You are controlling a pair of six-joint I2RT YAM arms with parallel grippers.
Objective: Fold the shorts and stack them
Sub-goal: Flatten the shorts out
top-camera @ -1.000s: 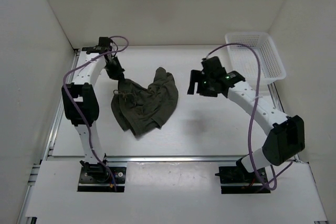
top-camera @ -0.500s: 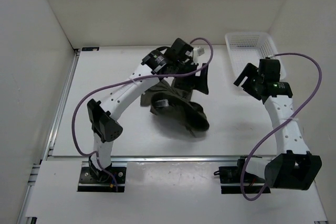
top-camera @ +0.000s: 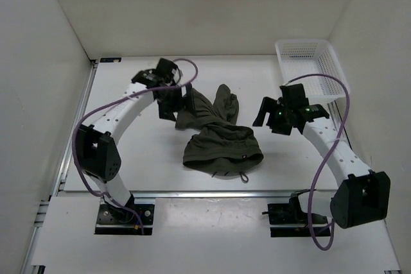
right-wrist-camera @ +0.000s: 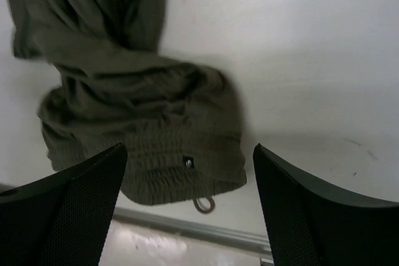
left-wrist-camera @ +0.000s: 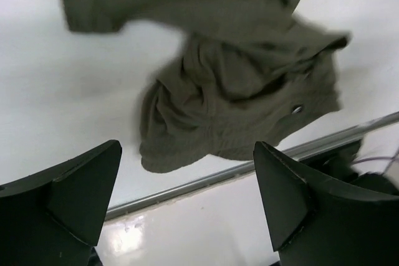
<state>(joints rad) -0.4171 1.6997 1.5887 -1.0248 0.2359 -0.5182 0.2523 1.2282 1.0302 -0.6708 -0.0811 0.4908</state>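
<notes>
Gaping empty, left hand (top-camera: 174,106) and right hand (top-camera: 272,120) flank the crumpled shorts (top-camera: 221,145).

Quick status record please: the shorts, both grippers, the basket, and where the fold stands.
shorts: one crumpled heap on the table, waistband and drawstring loop toward the near edge
left gripper: open, holding nothing, at the heap's far-left side
right gripper: open, holding nothing, right of the heap and apart from it
basket: white, far right corner, nothing in it
fold: not yet done
</notes>
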